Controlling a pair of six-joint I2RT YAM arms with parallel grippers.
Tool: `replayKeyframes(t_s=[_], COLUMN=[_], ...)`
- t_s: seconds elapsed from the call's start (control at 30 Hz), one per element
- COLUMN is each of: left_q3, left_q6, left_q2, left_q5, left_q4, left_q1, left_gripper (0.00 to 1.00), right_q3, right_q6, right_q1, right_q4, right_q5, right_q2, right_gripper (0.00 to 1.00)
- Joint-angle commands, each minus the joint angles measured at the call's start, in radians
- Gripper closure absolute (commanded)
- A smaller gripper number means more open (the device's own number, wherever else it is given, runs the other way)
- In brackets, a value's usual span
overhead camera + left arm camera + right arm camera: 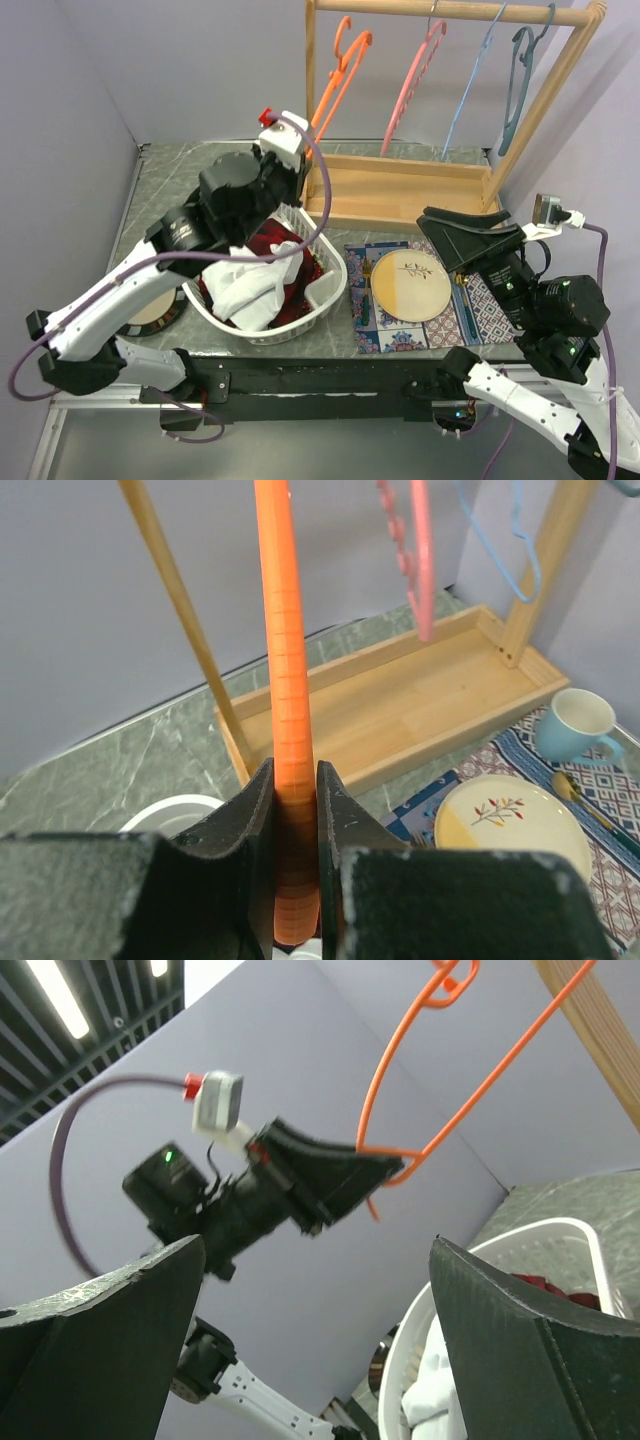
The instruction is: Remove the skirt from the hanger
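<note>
Red-and-navy tartan skirt [283,243] sits crumpled in your white plastic basket [333,288], partly under a white cloth [250,288]. Your left gripper [296,780] pinches the thin orange plastic hanger [283,630], and your right gripper [315,1290] is spread wide.

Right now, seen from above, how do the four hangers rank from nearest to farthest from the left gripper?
1. orange hanger, in the left gripper
2. pink hanger, mid-rack
3. light blue hanger, right of it
4. teal hanger, far right

The left fingers [340,1175] clamp the orange hanger [508,1060].
</note>
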Motion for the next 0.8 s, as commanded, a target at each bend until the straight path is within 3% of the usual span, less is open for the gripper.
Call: replayKeyframes(t_s=[0.0,0.5,0.77], left_q3=[0.167,0.505,0.593], left_q6=[-0.062,-0.046,-0.026], left_q2=[0.069,0.375,0.465], left_q5=[0.039,0.213,0.25], left_q4=[-0.077,-0.126,-0.06], left_q1=[0.051,0.214,0.26], left_gripper=[0.99,0.99,0.99], right_q3=[-0.006,-0.006,-0.013], right_q6=[-0.031,-0.051,-0.063], right_q1=[-0.003,-0.003,-0.002], right_q4=[-0.001,-0.021,-0.031], right_q5=[0.01,-0.013,0.012], right_q2=[-0.035,-0.069,-0.1], right_gripper=[0.0,0.0,0.0])
